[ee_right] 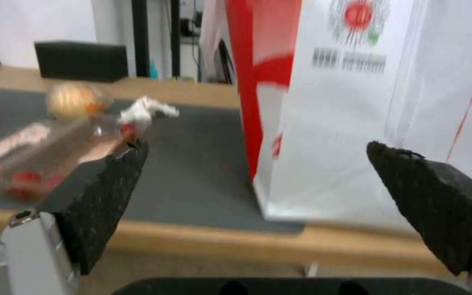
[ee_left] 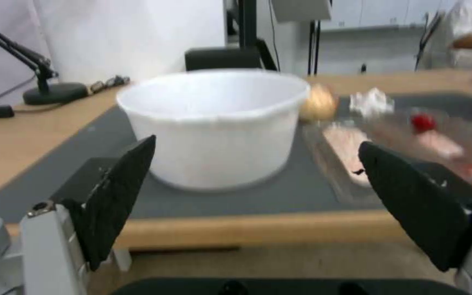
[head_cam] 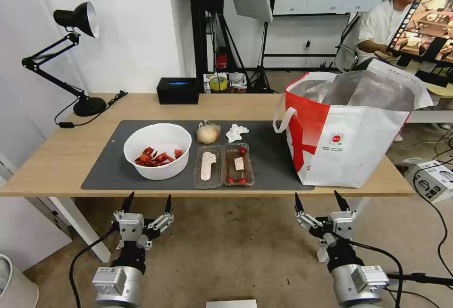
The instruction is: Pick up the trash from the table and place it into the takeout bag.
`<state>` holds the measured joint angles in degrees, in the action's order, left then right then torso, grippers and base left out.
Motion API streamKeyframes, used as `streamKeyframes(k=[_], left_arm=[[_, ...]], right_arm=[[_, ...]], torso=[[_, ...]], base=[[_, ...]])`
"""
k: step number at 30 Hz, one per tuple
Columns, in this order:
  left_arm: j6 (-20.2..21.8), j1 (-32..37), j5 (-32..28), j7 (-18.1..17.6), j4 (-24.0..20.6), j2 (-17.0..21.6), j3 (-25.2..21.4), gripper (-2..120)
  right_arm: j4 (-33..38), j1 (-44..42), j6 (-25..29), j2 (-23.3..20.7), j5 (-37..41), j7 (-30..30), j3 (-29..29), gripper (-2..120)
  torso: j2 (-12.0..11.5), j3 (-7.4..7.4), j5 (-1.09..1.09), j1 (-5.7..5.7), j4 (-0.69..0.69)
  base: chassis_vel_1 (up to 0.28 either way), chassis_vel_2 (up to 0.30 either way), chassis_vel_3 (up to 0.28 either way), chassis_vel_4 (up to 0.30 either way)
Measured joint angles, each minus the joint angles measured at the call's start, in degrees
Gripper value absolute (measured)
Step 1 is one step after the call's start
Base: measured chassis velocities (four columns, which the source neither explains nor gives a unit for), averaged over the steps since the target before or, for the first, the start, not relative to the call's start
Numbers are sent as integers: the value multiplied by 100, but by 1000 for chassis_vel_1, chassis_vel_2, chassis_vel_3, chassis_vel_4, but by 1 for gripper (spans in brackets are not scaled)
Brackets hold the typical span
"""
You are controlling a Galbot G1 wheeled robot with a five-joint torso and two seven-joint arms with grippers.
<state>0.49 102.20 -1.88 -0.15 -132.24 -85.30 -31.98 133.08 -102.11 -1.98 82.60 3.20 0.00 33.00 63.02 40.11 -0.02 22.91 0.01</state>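
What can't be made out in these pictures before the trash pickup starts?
- Takeout bag contents: head view, its near wall hides the bottom.
- Takeout bag print: right wrist view, blurred.
- Bowl contents: left wrist view, its wall hides them.
- Clear tray food bits: right wrist view, blurred.

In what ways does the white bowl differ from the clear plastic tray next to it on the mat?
The white bowl is round, deep and opaque; the clear plastic tray is rectangular, shallow and see-through. The bowl holds red shell scraps, the tray a few food bits, some red, in its two opened halves. The bowl lies nearer the left gripper. Both rest on the dark grey mat, ungrasped.
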Motion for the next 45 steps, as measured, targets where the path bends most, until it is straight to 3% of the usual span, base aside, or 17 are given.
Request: streamKeyframes(k=[3,6,8,9,12,16,45], left_arm=[[106,-226,-396,-57,-164,148,-117,100],[300,-614,-1104,-153,-428,410,-316,100],[330,-671,-1210,-169,-466,449,-345,100],[407,-881,-1558,-223,-584,590,-436,100],[453,-1006,-1745,-276,-582,687,-449,100],[464,-1041,-1799,-284,-545,718,-429,100],[694,-938,-1779,-267,-128,614,-119,100]], right_arm=[[162,126,-240,-386,374,1,181,100],[440,345,-652,-1056,1023,6,492,100],[489,382,-723,-1172,1137,8,548,100],[601,480,-875,-1498,1377,13,677,100],[610,536,-1003,-1729,1498,-34,714,100],[658,727,-1235,-2106,1751,-119,836,100],[210,830,-1280,-1886,1627,-128,523,100]], torso=[[0,0,3,1,-1],[0,1,3,1,-1],[0,1,2,1,-1],[0,1,0,1,0],[-1,1,7,1,-6],[-1,1,0,1,2],[0,0,2,1,-1]], base=[[0,0,0,0],[0,0,0,0],[0,0,0,0],[0,0,0,0],[0,0,0,0],[0,0,0,0],[0,0,0,0]])
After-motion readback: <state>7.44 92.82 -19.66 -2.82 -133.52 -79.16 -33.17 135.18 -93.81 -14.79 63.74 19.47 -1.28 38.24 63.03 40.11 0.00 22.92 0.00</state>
